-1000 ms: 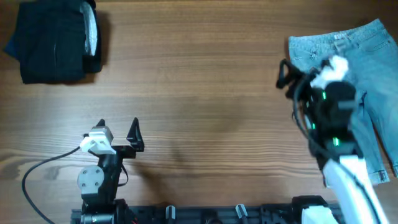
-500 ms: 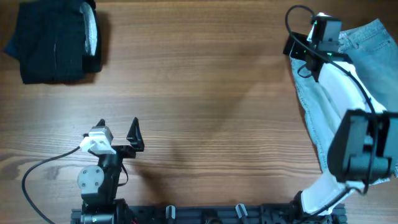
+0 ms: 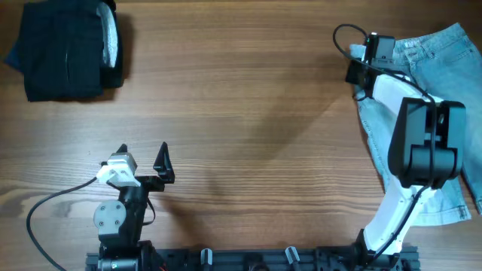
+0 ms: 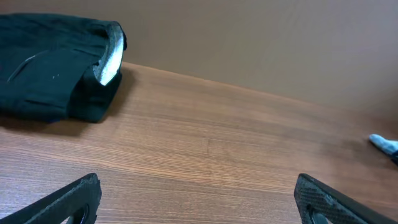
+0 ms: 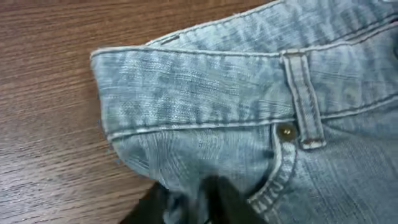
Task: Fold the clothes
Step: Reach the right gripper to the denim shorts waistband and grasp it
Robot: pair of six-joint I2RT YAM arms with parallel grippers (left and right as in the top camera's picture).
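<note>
Moved since half a second back: right gripper [image 3: 355,73], shifted slightly leftward and toward the base in the overhead view, arm folded over the garment much as then. No change at the left arm or at the dark pile.

Task item — pair of light blue, faded denim knee-length shorts [image 3: 452,68], flat on the brown wood-grain table [image 3: 241,98] at the far right side. Waistband toward the far edge, legs running back toward the base, middle hidden under the white right arm.

Right gripper at the left end of the waistband. Right wrist view: waistband corner of the shorts [image 5: 205,93] filling the frame, with a stitched denim belt loop [image 5: 301,99] and a small brass rivet [image 5: 286,131] just beside the loop's lower end, at the pocket corner. Right gripper [image 5: 189,208] visible only as dark blurred shapes at the bottom edge, against the denim — cannot tell whether apart, together or pinching cloth.

Left gripper [image 3: 142,150] at the near left, well apart from the shorts, fingers spread wide with nothing between. Same in the left wrist view [image 4: 198,186]: bare wood between the two black tips.

Black folded garment pile [image 3: 64,53] with a white-grey edge [image 3: 111,38] at the far left corner; also in the left wrist view [image 4: 43,74], lying flat on the table.
</note>
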